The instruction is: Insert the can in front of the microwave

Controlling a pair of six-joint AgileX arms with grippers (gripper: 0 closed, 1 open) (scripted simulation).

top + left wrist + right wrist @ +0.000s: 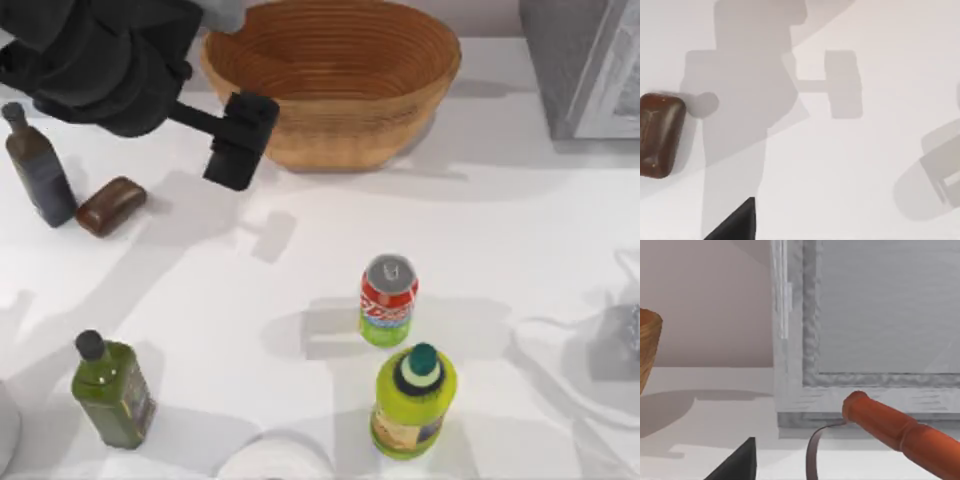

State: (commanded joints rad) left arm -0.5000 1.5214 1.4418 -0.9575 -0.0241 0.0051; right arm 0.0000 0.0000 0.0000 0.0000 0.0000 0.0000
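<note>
task barely begun, by my reading. the can stands upright on the table, near the front middle, just behind the yellow-green bottle and well apart from the microwave at the far right corner. nothing holds it; the reach, the grasp, the carry and the set-down in front of the microwave are all left.

left gripper hangs over the table in front of the basket, well apart from the can; whether its fingers are spread or together i cannot tell. right arm is parked off the right side; its wrist camera faces the microwave front.

count: one can, three bottles (yellow-green, olive, dark), one basket, one microwave, one brown block, one orange-handled tool.
</note>
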